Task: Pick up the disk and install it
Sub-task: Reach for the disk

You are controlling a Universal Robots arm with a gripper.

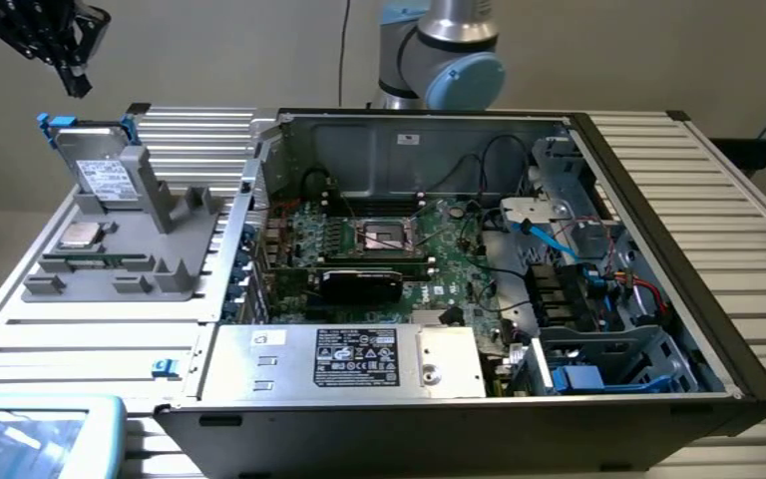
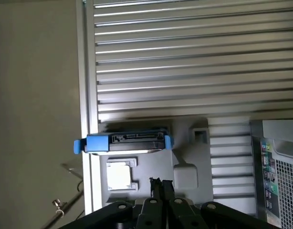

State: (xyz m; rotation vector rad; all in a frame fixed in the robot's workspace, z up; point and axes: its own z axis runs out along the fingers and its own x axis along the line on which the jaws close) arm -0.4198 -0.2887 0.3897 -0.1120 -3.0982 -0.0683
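**Disk: awaiting pickup**

Step in hand: approach, with nothing lifted yet. Your gripper (image 1: pixel 76 86) hangs above, empty, fingers pressed together. The disk (image 1: pixel 104 172) is a flat grey metal slab with a white label and a bright blue plastic carrier. It stands on edge in the grey moulded fixture (image 1: pixel 184 269). A grasp calls for parted fingers, squared to its thin upper edge.

I see open air at 12 o'clock over the blue-framed grey metal disk (image 1: pixel 101 172). A grey plastic fixture post (image 1: pixel 160 190) crowds its 3 o'clock, with the open computer case's metal wall (image 1: pixel 258 160) beyond.
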